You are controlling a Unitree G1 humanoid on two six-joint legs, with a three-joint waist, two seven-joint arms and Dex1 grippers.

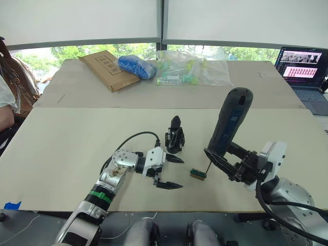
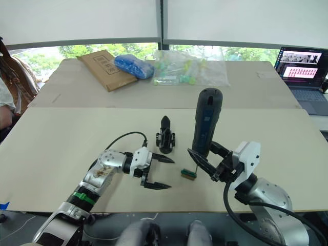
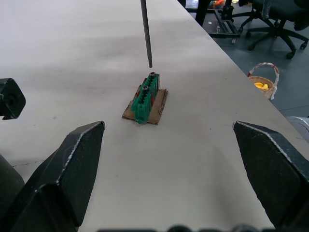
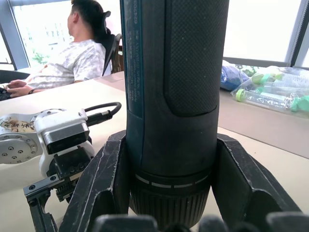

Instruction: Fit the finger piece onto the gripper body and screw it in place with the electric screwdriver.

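Observation:
The gripper body [image 1: 175, 136] stands upright mid-table, one pointed black finger up. My left gripper [image 1: 173, 172] lies open just in front of it, holding nothing; in the left wrist view its fingers [image 3: 72, 164] flank a small green block [image 3: 147, 96] on a cardboard scrap. My right gripper [image 1: 224, 165] is shut on the electric screwdriver [image 1: 230, 120], held upright and tilted. The thin bit [image 3: 146, 34] ends just above the green block [image 1: 198, 173]. From the right wrist, the screwdriver [image 4: 174, 96] sits between both fingers [image 4: 104, 183]. The finger piece is on the gripper body.
At the back of the table lie a flat cardboard box [image 1: 105, 69], a blue bag [image 1: 137, 66] and a clear bag of bottles [image 1: 189, 69]. A laptop [image 1: 305, 69] stands far right. A person [image 1: 10, 97] sits at the left edge.

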